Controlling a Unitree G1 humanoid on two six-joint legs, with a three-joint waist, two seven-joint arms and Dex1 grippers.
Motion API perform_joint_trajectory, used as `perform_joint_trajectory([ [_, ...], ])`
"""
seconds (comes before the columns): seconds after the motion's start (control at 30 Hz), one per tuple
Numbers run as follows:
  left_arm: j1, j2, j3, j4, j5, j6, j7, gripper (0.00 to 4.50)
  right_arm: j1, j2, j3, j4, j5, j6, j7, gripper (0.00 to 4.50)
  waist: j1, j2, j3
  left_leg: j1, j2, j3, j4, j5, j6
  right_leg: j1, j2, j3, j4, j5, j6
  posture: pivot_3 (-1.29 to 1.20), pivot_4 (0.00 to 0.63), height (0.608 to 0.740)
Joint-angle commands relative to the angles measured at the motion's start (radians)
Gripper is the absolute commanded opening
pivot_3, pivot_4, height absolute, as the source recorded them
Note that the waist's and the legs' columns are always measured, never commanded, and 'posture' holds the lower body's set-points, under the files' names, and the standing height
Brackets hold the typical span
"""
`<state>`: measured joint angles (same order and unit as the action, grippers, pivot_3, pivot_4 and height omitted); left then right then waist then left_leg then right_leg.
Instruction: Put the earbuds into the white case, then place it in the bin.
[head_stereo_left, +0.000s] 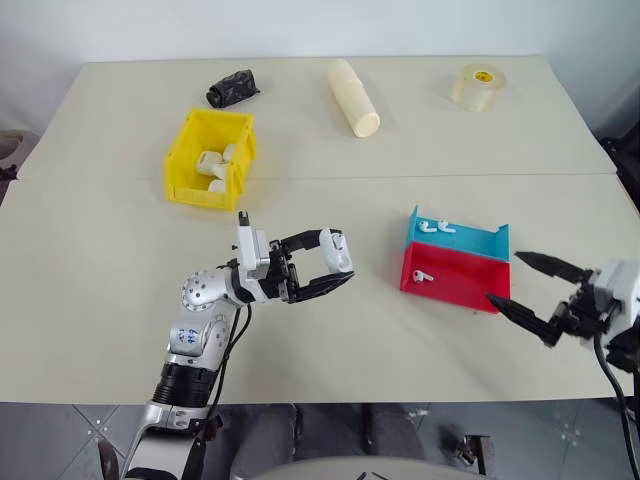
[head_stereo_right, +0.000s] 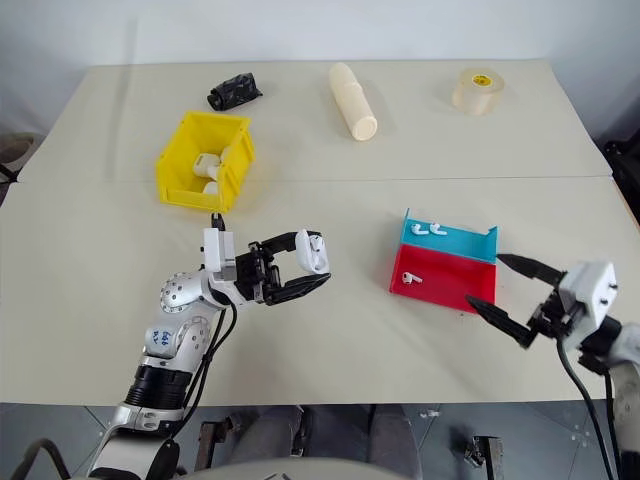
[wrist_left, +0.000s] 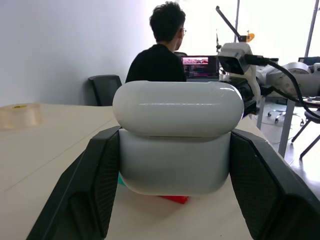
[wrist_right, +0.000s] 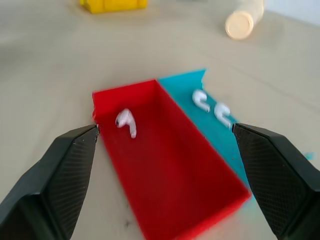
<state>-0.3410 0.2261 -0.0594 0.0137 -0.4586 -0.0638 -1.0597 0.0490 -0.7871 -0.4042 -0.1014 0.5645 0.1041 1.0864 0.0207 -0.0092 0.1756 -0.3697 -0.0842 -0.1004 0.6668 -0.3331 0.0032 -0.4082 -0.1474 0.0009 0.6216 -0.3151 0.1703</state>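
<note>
case (head_stereo_left: 339, 251) upright, lid uppermost, pinched between left fingers (head_stereo_left: 322, 239)

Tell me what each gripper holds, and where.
Left gripper clamps the white case by its two side walls; right gripper is open, holding nothing.

Left arm (head_stereo_left: 200, 345): silver metal joints, black cuff, black cable looping alongside. White wrist housings carry grippers (head_stereo_left: 335, 268) with black, tapered fingers (wrist_right: 60, 170) whose inner pads are finely textured.
</note>
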Motion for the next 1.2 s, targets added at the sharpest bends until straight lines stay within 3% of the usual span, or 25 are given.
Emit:
perform_joint_trajectory([
  [0.03,-0.010,-0.010,-0.006,-0.013,0.005,-0.025,0.013,2.81,-0.090,-0.077,0.067,-0.049,-0.040,0.146,-0.067,4.47,0.003,0.000,0.000,0.000,0.000,0.000,0.000,0.000,0.000,0.000,0.000,0.000,0.000,0.000,0.000,0.00,0.150,0.740],
  [0.17,-0.018,-0.018,-0.016,-0.006,0.003,-0.032,0.007,2.81,-0.275,-0.168,0.198,-0.016,-0.106,0.324,-0.100,4.47,0.006,0.000,0.000,-0.002,-0.001,-0.001,0.001,0.000,0.000,0.000,-0.001,-0.001,-0.001,0.000,0.000,0.00,0.150,0.740],
  [0.3,-0.018,-0.026,-0.046,-0.017,-0.002,-0.023,-0.012,2.81,-0.480,-0.225,0.366,0.087,-0.244,0.382,-0.075,4.47,0.005,0.000,0.000,-0.002,-0.002,-0.001,0.001,0.000,0.000,-0.001,-0.001,-0.001,-0.001,0.000,0.000,0.00,0.150,0.740],
  [0.53,-0.020,-0.040,-0.077,-0.025,-0.009,-0.016,-0.020,2.81,-0.756,-0.206,0.606,0.338,-0.456,0.361,0.028,4.47,0.002,0.001,0.000,-0.003,-0.002,-0.001,0.000,0.000,0.000,-0.002,-0.001,-0.001,-0.002,0.000,0.000,0.00,0.150,0.740],
  [0.73,-0.022,-0.044,-0.077,-0.016,-0.008,-0.023,-0.017,2.81,-0.899,-0.137,0.678,0.510,-0.552,0.291,0.066,4.47,0.000,0.001,0.000,-0.004,-0.001,-0.001,-0.001,0.000,0.000,-0.003,-0.001,-0.001,-0.002,0.000,0.000,0.00,0.150,0.740],
  [1.1,-0.041,-0.060,-0.076,-0.004,-0.001,-0.030,-0.009,2.81,-1.009,-0.043,0.736,0.734,-0.667,0.170,0.148,4.47,-0.001,0.001,0.000,-0.004,-0.002,-0.001,0.000,0.000,0.000,-0.004,-0.001,-0.001,-0.001,0.000,0.000,0.00,0.150,0.740],
  [1.2,-0.045,-0.064,-0.076,-0.002,0.000,-0.033,-0.007,2.81,-1.035,-0.022,0.738,0.781,-0.684,0.169,0.166,3.87,-0.001,0.001,0.000,-0.004,-0.002,-0.001,0.000,0.000,0.000,-0.004,-0.001,-0.001,-0.001,0.000,0.000,0.00,0.150,0.740],
])
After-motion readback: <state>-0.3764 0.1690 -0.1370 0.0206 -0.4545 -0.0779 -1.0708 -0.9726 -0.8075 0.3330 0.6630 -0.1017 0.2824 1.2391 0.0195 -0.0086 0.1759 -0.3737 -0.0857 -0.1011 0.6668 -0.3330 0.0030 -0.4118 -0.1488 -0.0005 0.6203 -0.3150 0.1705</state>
